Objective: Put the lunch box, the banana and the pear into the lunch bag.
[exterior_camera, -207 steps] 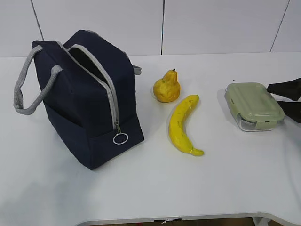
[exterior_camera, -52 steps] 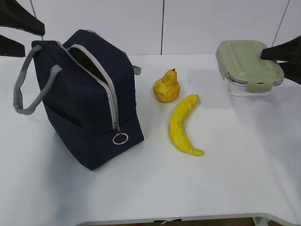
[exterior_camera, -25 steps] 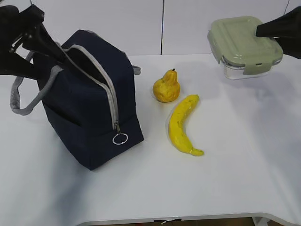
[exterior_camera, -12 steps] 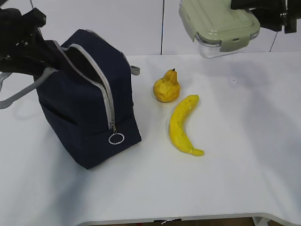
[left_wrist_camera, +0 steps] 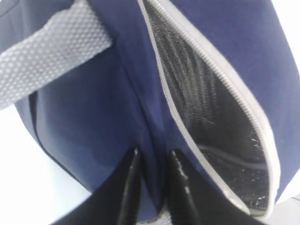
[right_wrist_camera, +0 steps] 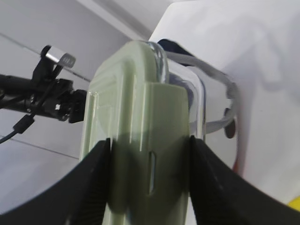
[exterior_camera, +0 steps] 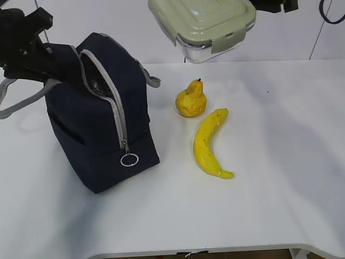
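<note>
The navy lunch bag (exterior_camera: pixel 102 129) stands at the left with its zipper open. My left gripper (exterior_camera: pixel 54 67) is shut on a fold of the bag's fabric beside the opening, seen close in the left wrist view (left_wrist_camera: pixel 152 157). My right gripper (exterior_camera: pixel 261 5) is shut on the lunch box (exterior_camera: pixel 202 24) with the sage-green lid and holds it high in the air, right of the bag and above the pear; it fills the right wrist view (right_wrist_camera: pixel 140 154). The pear (exterior_camera: pixel 191 99) and the banana (exterior_camera: pixel 209 143) lie on the table right of the bag.
The white table (exterior_camera: pixel 280 162) reaches to its front edge at the bottom. A grey handle (exterior_camera: pixel 21 102) of the bag hangs out to the left. A pale panelled wall (exterior_camera: pixel 302 32) stands behind the table.
My right gripper lifted the lunch box off the table's right side and carried it up and left toward the bag. My left gripper came in and took hold of the bag's edge, shifting the bag slightly.
</note>
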Robot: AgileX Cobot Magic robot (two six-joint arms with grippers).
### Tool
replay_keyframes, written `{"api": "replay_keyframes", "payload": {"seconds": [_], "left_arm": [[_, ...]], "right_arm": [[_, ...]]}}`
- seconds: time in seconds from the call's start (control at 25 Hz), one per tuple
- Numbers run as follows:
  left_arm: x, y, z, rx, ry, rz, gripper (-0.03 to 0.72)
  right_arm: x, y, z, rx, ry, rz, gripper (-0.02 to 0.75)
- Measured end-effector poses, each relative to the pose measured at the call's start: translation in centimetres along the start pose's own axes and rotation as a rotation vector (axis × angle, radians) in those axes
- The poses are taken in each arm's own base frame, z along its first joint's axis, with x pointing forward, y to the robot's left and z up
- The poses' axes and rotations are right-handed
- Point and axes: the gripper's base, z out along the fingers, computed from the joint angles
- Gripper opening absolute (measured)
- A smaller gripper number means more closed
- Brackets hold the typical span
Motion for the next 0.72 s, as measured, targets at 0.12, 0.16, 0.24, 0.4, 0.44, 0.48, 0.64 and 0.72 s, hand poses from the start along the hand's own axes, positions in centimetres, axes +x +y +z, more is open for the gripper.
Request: {"api": "replay_keyframes", "payload": {"seconds": [0.12, 0.16, 0.24, 0.4, 0.44, 0.48, 0.64, 0.72], "left_arm": [[0.0, -0.1, 0.0, 0.011, 0.0, -0.008, 0.001], [0.0, -0.1, 0.0, 0.015, 0.0, -0.011, -0.005], [0.0, -0.2, 0.0, 0.025, 0.003, -0.02, -0.009], [0.0, -0.4, 0.0, 0.045, 0.007, -0.035, -0.01], [0.1, -0.4, 0.0, 0.049, 0.009, -0.039, -0.012], [0.1, -0.5, 0.0, 0.056, 0.011, -0.043, -0.012], [0.1, -0.6, 0.0, 0.072, 0.016, -0.055, -0.013], [0.1, -0.6, 0.0, 0.072, 0.016, -0.055, -0.013]], "right_arm": [[0.2, 0.9, 1.4, -0.002, 0.02, -0.011, 0.387], [0.3, 1.2, 1.9, 0.0, 0.027, -0.02, 0.387], [0.4, 1.7, 2.9, 0.005, 0.028, -0.034, 0.387], [0.5, 3.2, 5.0, 0.006, 0.008, -0.054, 0.386], [0.6, 3.6, 5.5, 0.007, 0.001, -0.06, 0.386], [0.6, 3.9, 6.0, 0.008, -0.005, -0.064, 0.386], [0.7, 5.0, 7.7, 0.011, -0.034, -0.067, 0.386], [0.8, 5.3, 8.4, 0.012, -0.042, -0.07, 0.386]]}}
